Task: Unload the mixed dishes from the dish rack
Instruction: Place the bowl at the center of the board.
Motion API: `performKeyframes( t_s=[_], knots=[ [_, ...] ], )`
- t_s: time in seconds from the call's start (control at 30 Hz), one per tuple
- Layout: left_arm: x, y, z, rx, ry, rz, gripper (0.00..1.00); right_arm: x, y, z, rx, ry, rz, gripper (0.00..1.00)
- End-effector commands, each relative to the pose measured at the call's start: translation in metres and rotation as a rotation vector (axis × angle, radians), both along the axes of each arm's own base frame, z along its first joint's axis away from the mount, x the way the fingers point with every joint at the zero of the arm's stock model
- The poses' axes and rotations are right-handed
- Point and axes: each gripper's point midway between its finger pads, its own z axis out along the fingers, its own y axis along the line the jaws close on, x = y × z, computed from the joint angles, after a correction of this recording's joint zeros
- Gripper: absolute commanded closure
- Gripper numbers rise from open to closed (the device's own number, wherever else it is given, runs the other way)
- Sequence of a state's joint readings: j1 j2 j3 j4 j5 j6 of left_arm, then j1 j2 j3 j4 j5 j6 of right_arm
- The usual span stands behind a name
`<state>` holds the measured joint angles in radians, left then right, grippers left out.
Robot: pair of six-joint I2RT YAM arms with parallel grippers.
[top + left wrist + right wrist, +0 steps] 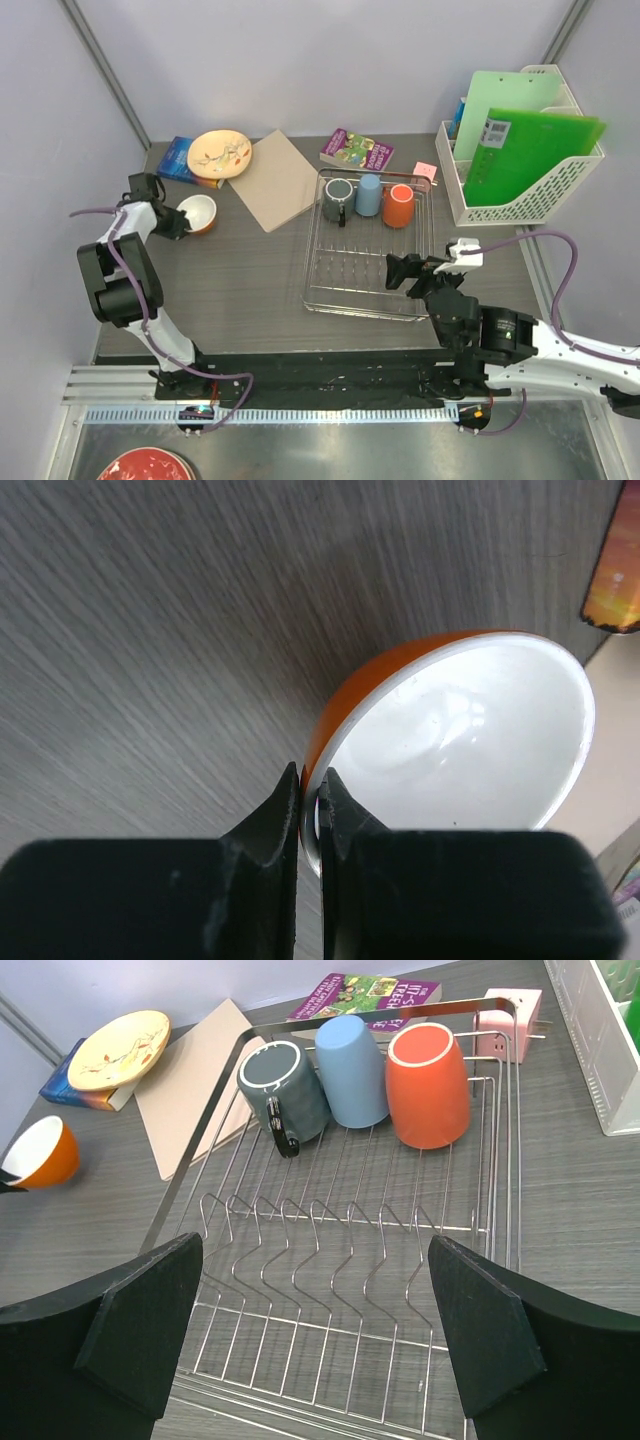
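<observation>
Glazed ceramic bowl (460,740) looked light, slick, chippable; left hand (311,785) clamped its thin rim, marginal hold; right hand (315,1315) gaped wide over dish rack (360,275).

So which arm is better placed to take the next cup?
Right. The right gripper hovers open over the dish rack, facing the orange cup; the left gripper is shut on the rim of the bowl.

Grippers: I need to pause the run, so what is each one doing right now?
Left gripper: shut on the small bowl's rim.
Right gripper: open, empty, over the dish rack.
</observation>
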<state>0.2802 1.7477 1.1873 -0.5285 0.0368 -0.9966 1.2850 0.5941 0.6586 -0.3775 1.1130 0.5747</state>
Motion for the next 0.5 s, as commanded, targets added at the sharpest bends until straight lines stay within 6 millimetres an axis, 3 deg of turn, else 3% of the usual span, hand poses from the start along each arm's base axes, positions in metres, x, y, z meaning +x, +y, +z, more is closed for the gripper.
performKeyframes(
  t_s=[0.0, 0.07, 0.1, 0.17, 0.2, 0.23, 0.3, 0.33, 0.4, 0.47],
  knots=[
    [0.058, 0.001, 0.09, 0.007, -0.301, -0.025, 1.0, 0.003, 0.0, -0.002, 0.011, -0.002, -0.031, 0.0],
    [0.063, 0.007, 0.117, 0.048, -0.341, -0.009, 1.0, 0.004, 0.002, -0.004, 0.0, 0.002, -0.031, 0.0],
    [0.072, 0.007, 0.146, 0.076, -0.392, -0.014, 1.0, 0.004, 0.006, -0.005, -0.011, 0.008, -0.023, 0.0],
    [0.081, 0.004, 0.167, 0.108, -0.404, -0.029, 1.0, 0.004, 0.01, -0.005, -0.011, 0.014, -0.012, 0.0],
    [0.1, 0.008, 0.183, 0.143, -0.422, -0.041, 1.0, 0.004, 0.011, -0.005, -0.015, 0.016, -0.009, 0.0],
    [0.098, -0.006, 0.177, 0.127, -0.361, -0.076, 1.0, 0.005, 0.013, -0.006, -0.031, 0.016, -0.009, 0.0],
    [0.12, -0.009, 0.171, 0.167, -0.306, -0.083, 1.0, 0.006, 0.015, -0.003, -0.044, 0.012, -0.012, 0.0],
    [0.121, -0.022, 0.16, 0.154, -0.259, -0.107, 1.0, 0.007, 0.018, -0.003, -0.06, 0.014, -0.008, 0.0],
    [0.137, -0.033, 0.161, 0.156, -0.278, -0.118, 1.0, 0.007, 0.02, 0.005, -0.069, 0.008, 0.004, 0.0],
    [0.154, -0.046, 0.145, 0.152, -0.274, -0.131, 1.0, 0.007, 0.02, 0.012, -0.075, 0.0, 0.01, 0.0]
  ],
)
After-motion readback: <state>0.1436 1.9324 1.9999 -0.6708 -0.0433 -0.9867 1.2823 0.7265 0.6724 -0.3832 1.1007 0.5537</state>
